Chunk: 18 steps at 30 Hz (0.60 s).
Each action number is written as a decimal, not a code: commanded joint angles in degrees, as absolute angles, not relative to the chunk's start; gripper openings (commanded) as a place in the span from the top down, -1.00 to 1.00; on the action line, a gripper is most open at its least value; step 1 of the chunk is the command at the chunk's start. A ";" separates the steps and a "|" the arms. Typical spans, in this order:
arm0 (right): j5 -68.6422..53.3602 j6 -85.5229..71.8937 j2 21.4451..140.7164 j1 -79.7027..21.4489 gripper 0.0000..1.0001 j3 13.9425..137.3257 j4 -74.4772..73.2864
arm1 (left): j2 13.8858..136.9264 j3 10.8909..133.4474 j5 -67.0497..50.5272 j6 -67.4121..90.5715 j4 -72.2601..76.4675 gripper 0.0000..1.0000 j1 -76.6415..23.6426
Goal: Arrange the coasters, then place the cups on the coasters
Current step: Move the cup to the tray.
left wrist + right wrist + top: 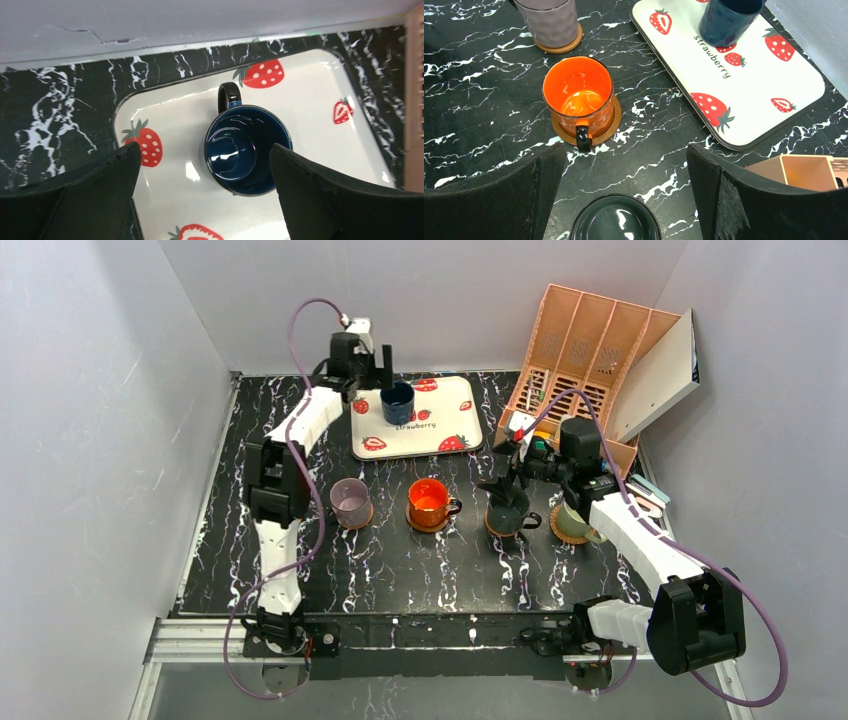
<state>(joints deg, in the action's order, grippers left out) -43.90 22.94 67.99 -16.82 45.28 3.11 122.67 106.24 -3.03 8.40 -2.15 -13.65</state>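
One navy cup [248,150] stands on the strawberry tray [310,100], not on a coaster, near the left gripper [205,150], whose wide-open fingers are still above and short of it, its handle [227,95] pointing away, while the open right gripper [626,150] hangs well apart.

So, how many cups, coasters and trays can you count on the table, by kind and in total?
Cups: 5 (navy cup, mauve cup, orange-red cup, dark grey-green cup, pale green cup, partly hidden)
Coasters: 4, one under each cup off the tray
Trays: 1
Total: 10
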 commanded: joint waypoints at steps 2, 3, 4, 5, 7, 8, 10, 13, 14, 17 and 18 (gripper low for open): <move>-44.76 23.90 68.47 -16.52 -0.97 45.69 3.78 | 128.56 112.35 9.44 4.65 -7.84 -0.96 -17.66; -44.73 23.90 68.47 -16.45 -0.97 45.70 3.71 | 129.38 113.01 11.47 4.21 -8.04 -0.96 -17.97; -44.61 23.98 68.40 -16.47 -0.97 45.70 3.69 | 130.19 113.84 12.99 3.81 -8.40 -0.96 -18.28; -44.57 23.99 68.26 -16.47 -0.97 45.70 3.63 | 130.98 114.70 13.62 3.40 -8.76 -0.96 -18.41; -44.61 23.99 67.85 -16.48 -0.97 45.68 3.69 | 132.34 116.06 14.36 2.85 -9.96 -0.96 -18.72; -44.80 23.99 67.72 -16.44 -0.97 45.62 3.69 | 132.87 116.58 14.59 2.51 -10.67 -0.96 -18.86; -45.05 23.95 67.68 -16.44 -0.97 45.62 3.71 | 133.33 116.59 15.79 1.30 -11.41 -0.96 -19.38; -45.34 23.91 67.67 -16.48 -0.97 45.70 3.69 | 133.86 116.53 22.98 0.27 -11.47 -0.96 -20.03; -45.43 23.90 67.59 -16.44 -0.97 45.70 3.65 | 134.12 116.77 24.86 -0.94 -11.58 -0.96 -20.04; -45.44 23.91 67.41 -16.49 -0.97 45.70 3.61 | 134.50 117.01 29.14 -1.91 -11.47 -0.95 -20.04; -45.49 23.90 67.33 -16.48 -0.97 45.70 3.60 | 134.48 116.99 30.05 -2.10 -11.59 -0.92 -20.04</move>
